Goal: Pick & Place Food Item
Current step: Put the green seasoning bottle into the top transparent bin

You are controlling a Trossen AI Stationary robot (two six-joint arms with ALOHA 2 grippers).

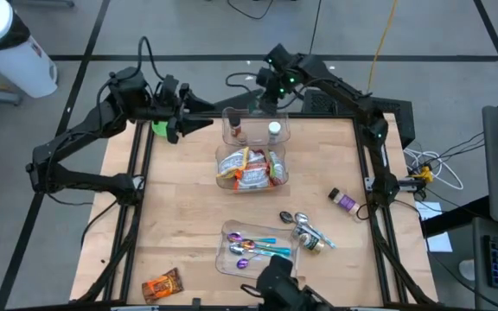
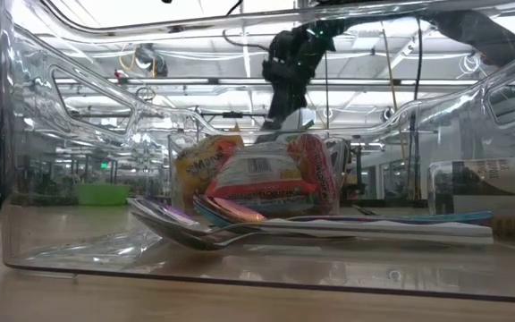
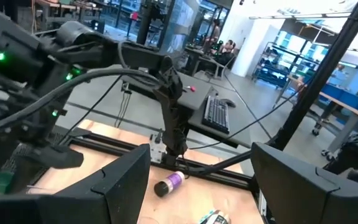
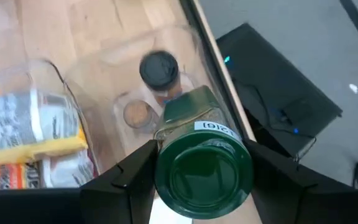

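Two clear bins [image 1: 255,126] sit at the table's [image 1: 180,225] far edge and centre; a third [image 1: 232,250] holds spoons near the front edge. Right gripper [image 4: 201,171] pinches one green-lidded jar [image 4: 202,163] above the far bin, which holds one dark-lidded jar [image 4: 159,70]. Left gripper [image 1: 199,119], jaws spread, hovers at the far left corner. One purple bottle [image 1: 345,201] lies by the right edge.

Green-lidded jar [image 4: 204,171], black-capped bottle [image 4: 160,70], yellow and red snack packets [image 1: 251,168], possibly purple-labelled bottle [image 1: 345,201]
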